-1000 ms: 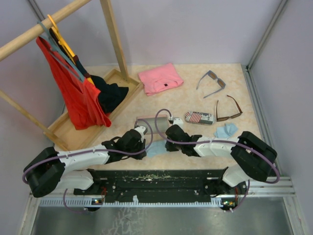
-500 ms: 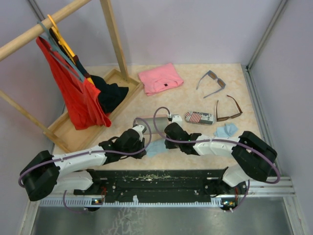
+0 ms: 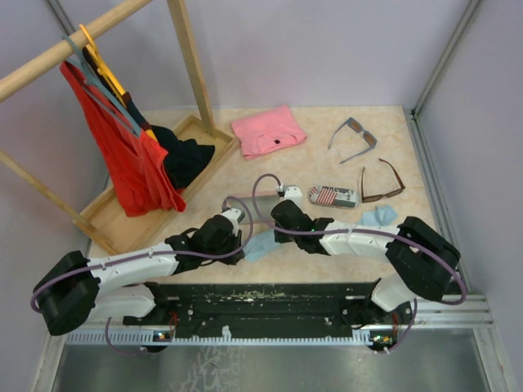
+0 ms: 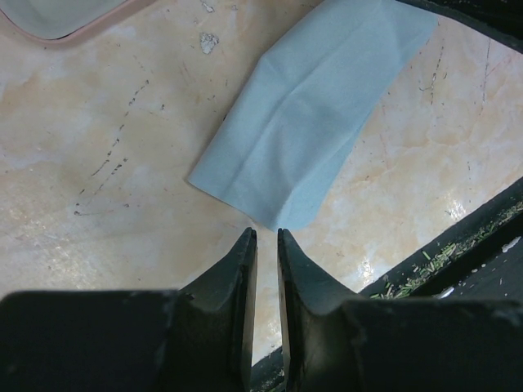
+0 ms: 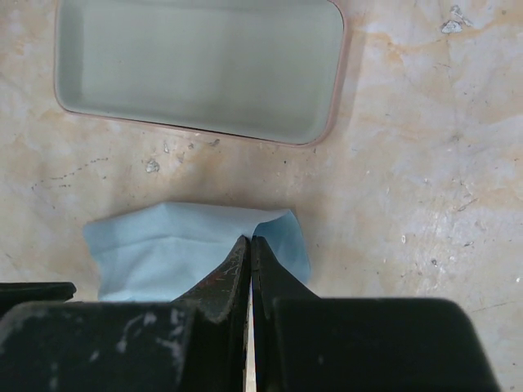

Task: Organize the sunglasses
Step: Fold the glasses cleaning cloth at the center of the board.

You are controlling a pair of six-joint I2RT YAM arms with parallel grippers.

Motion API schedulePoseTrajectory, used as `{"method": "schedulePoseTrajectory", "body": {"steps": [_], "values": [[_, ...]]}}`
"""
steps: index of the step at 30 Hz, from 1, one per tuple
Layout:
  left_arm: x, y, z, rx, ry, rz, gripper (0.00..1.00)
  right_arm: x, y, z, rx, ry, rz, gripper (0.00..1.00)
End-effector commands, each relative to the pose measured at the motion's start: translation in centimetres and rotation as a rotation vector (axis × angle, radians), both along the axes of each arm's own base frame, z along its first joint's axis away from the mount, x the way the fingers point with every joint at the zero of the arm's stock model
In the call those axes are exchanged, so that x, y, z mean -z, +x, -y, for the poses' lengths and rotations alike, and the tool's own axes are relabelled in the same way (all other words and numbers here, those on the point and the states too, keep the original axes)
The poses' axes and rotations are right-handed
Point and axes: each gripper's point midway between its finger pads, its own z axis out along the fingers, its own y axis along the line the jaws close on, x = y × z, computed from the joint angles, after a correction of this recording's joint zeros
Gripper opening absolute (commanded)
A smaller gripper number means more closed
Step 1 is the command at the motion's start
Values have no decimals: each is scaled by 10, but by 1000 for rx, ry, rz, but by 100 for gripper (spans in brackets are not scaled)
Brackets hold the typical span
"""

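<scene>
cloth (image 5: 163, 253) is pinched tight in the right gripper (image 5: 249, 241), which has slid away from the bases toward the open case (image 5: 196, 65). left gripper (image 4: 261, 237) is nearly closed, holding nothing. grey-blue sunglasses (image 3: 353, 137) and brown sunglasses (image 3: 382, 183) wait far right, untouched.

Two sunglasses lie at the worktop's (image 3: 327, 163) far right: a grey-blue pair (image 3: 354, 137) behind, a brown pair (image 3: 382, 184) nearer, a flag case (image 3: 333, 196) beside it. A blue cloth (image 3: 260, 245) lies mid-front.

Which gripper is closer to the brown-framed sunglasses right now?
Right. The right gripper, shut on the blue cloth, sits left of and nearer the bases than the brown-framed sunglasses; the left gripper is even farther left.
</scene>
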Motion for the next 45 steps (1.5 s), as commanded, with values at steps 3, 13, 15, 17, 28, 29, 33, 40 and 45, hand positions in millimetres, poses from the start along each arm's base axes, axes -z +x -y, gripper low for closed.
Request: {"method": "schedulePoseTrajectory", "body": {"steps": [3, 13, 15, 17, 28, 29, 33, 40, 45], "values": [[-5, 4, 1, -13, -12, 15, 22, -13, 20, -7, 18, -24, 58, 0], [-4, 3, 0, -17, -10, 11, 22, -6, 25, -3, 33, -75, 59, 0], [-4, 3, 0, -16, -11, 12, 22, -6, 26, -1, 40, -89, 62, 0], [-5, 3, 0, -19, -12, 10, 22, -4, 27, 2, 49, -109, 61, 4], [-18, 8, -4, -69, -44, 42, 26, -19, 26, 29, 92, -156, 123, 26], [-20, 10, -6, -82, -44, 50, 27, -21, 24, 28, 69, -152, 123, 26], [-22, 15, -16, -146, -51, 64, 35, -24, 17, 17, -48, -142, 119, 25], [-25, 20, -23, -202, -83, 54, 36, -16, 17, 5, -196, -16, -8, 26], [-22, 19, -24, -201, -76, 48, 36, 4, 7, 0, -238, -40, -104, 27]]}}
